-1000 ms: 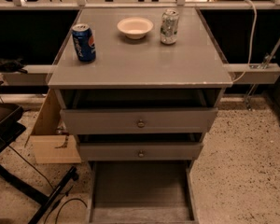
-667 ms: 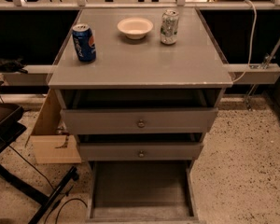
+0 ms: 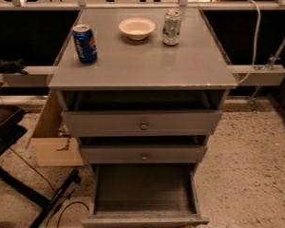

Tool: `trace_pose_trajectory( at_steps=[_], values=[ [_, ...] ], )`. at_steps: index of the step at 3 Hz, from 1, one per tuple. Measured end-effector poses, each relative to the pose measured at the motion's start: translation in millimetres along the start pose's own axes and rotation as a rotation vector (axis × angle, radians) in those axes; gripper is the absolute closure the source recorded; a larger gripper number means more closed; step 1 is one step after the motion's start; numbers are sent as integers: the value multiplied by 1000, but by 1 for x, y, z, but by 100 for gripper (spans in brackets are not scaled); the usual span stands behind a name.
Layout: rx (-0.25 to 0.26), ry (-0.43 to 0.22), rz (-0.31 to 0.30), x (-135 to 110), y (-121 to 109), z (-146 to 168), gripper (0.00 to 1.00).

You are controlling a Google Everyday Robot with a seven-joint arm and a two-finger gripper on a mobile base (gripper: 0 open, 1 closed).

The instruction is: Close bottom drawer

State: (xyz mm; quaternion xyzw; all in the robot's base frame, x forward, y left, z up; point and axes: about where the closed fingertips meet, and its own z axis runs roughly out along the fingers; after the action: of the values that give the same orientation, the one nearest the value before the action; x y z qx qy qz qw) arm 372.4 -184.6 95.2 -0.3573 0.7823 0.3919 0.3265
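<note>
The grey cabinet (image 3: 142,70) stands in the middle of the camera view. Its bottom drawer (image 3: 143,190) is pulled far out toward me; its long plain grey tray is empty and its front edge (image 3: 145,219) lies at the bottom of the frame. The knob of this drawer is hidden. The two wider drawers above, the top one (image 3: 142,122) and the middle one (image 3: 143,154), each show a small round knob and stand slightly out. The gripper is not in view.
On the cabinet top stand a blue soda can (image 3: 85,42), a white bowl (image 3: 137,27) and a silver-green can (image 3: 171,27). A cardboard box (image 3: 52,137) sits at the left on the speckled floor, with black chair legs and a cable (image 3: 42,198) beside it.
</note>
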Motion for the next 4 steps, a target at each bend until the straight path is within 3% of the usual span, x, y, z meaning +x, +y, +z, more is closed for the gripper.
trace_pose_trajectory(
  at_steps=[1,2,3,4],
  values=[
    [0,0,0,0,0,0,100],
    [-39,-56,-49,-57,-16,17,100],
    [-39,-56,-49,-56,-14,17,100],
    [-80,-122,-108,-115,-29,32,100]
  ],
)
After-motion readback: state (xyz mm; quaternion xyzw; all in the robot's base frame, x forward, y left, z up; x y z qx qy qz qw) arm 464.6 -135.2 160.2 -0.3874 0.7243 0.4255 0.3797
